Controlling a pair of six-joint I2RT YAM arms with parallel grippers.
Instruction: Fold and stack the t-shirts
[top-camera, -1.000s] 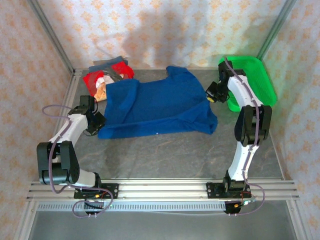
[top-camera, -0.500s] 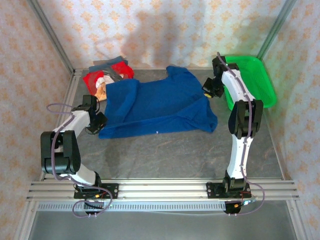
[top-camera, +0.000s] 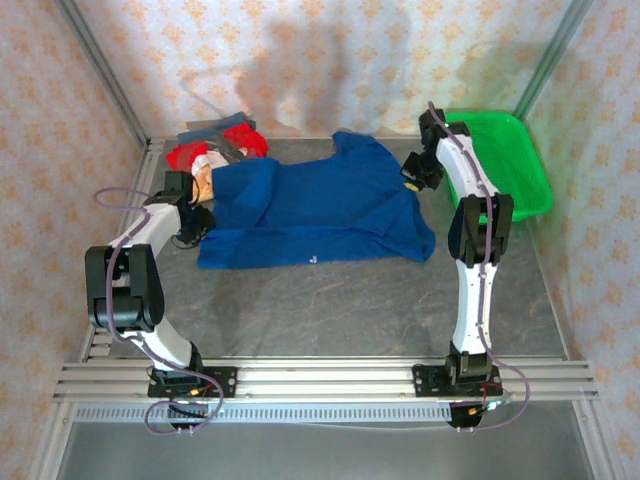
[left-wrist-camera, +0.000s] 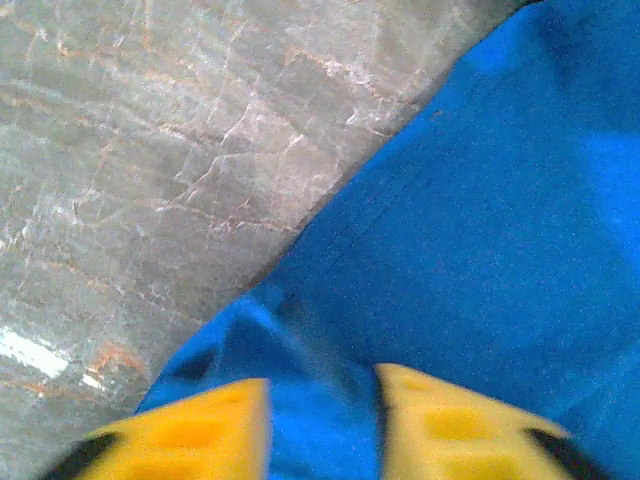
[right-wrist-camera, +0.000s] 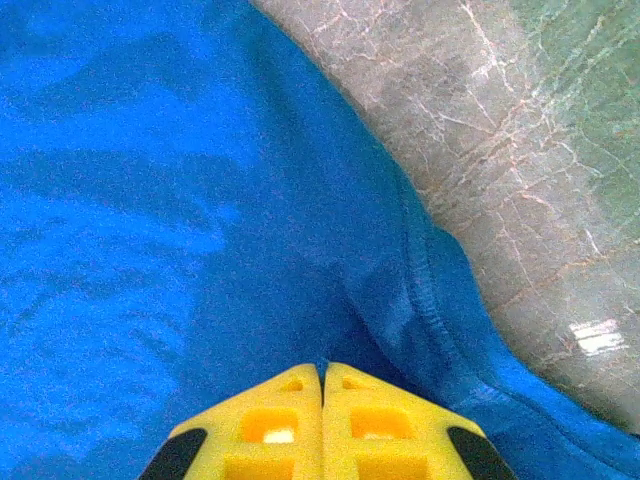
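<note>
The blue t-shirt (top-camera: 320, 210) lies spread across the far middle of the grey worktop (top-camera: 330, 300). The left end effector (top-camera: 197, 222) sits at the shirt's left edge, released, its yellow fingers (left-wrist-camera: 200, 420) apart with a ridge of blue cloth between them. The right end effector (top-camera: 418, 180) is at the shirt's far right edge, shut but empty above the blue cloth. Just beside the shirt's far left corner lie the red t-shirt (top-camera: 190, 158) and darker folded shirts (top-camera: 225, 135). The green basket (top-camera: 500, 118) stands in the far right corner, close behind the right arm.
</note>
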